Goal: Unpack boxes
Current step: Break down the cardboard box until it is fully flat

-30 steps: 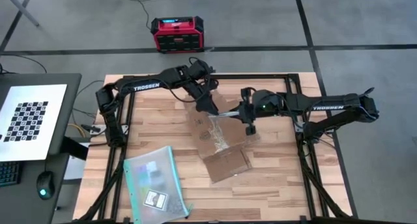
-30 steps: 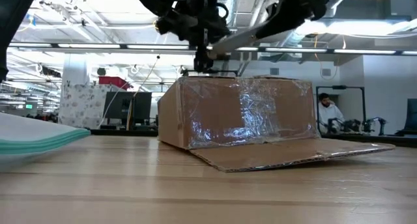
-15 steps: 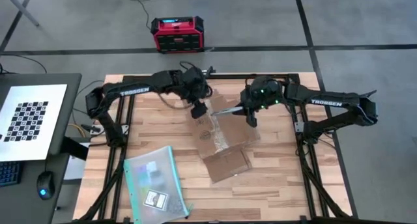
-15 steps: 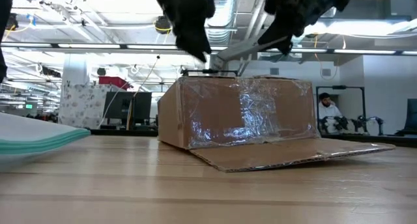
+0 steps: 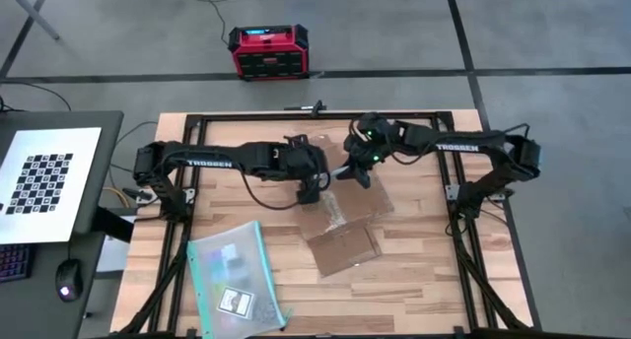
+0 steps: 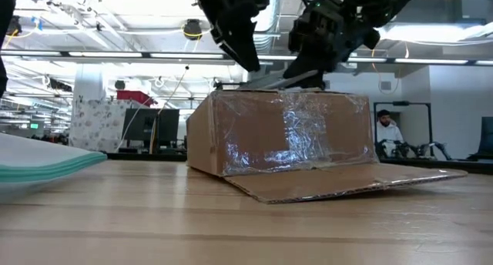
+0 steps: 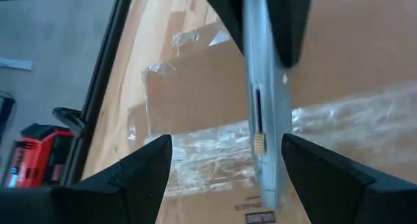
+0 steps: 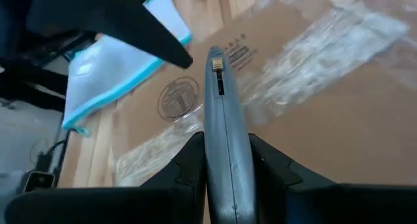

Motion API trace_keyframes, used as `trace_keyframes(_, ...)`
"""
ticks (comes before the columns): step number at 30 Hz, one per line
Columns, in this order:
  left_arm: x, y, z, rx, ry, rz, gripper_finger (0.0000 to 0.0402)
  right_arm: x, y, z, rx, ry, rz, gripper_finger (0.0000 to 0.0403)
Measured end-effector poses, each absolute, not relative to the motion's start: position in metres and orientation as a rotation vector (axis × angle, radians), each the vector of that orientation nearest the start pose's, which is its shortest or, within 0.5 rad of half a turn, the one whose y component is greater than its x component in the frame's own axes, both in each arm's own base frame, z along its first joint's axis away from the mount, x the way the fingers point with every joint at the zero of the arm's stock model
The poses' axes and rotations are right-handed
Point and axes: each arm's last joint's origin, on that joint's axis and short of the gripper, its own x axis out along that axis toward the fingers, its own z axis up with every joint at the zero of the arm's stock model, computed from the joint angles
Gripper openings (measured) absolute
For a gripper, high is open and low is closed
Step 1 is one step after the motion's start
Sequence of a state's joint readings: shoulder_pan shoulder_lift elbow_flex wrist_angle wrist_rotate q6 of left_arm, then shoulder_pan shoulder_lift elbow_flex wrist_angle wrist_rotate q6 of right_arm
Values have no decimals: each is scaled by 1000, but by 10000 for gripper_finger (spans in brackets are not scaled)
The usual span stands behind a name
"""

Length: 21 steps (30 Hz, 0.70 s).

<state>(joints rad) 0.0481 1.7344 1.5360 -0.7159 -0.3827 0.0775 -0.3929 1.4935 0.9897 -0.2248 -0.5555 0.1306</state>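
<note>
High view: both pincers over the plain brown taped cardboard box.
I see my right pincer clamping a slim grey cutter; left pincer gapes, empty.

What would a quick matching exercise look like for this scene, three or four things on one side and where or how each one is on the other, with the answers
Things:
1. left gripper
2. right gripper
3. plastic pouch
4. red and black case

States or places:
A. on the floor beyond the table
B. shut on a grey cutter
C. open, above the cardboard box
D. flat on the table's near left part

Pairs: 1-C, 2-B, 3-D, 4-A
</note>
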Motion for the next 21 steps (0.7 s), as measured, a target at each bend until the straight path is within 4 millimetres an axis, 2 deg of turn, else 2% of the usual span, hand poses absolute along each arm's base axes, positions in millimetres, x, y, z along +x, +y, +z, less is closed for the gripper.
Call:
trace_keyframes(8, 373, 26, 300, 126, 891, 367, 274, 295, -119, 225, 651, 705, 72, 75)
trace_keyframes(14, 374, 26, 301, 98, 880, 375, 274, 299, -121, 212, 739, 748, 43, 162)
trace_keyframes(21, 374, 25, 301, 79, 873, 378, 274, 296, -126, 217, 662, 715, 50, 241)
